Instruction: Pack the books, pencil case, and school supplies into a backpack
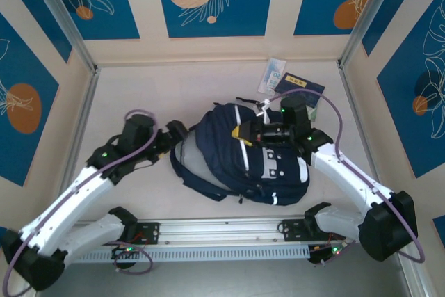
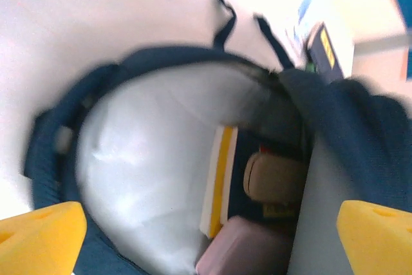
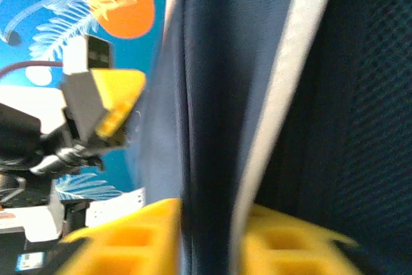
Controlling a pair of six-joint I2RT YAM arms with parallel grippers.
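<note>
The right gripper has its yellow fingers pressed tight on a fold of the backpack. It looks like it holds the flap up so the mouth is open. The left gripper has its fingers spread wide and empty, just beside that mouth. Inside lie books and the pink pencil case. The backpack sits mid worktop. The school supplies packet and a navy book wait near the far right corner, not yet packed.
</note>
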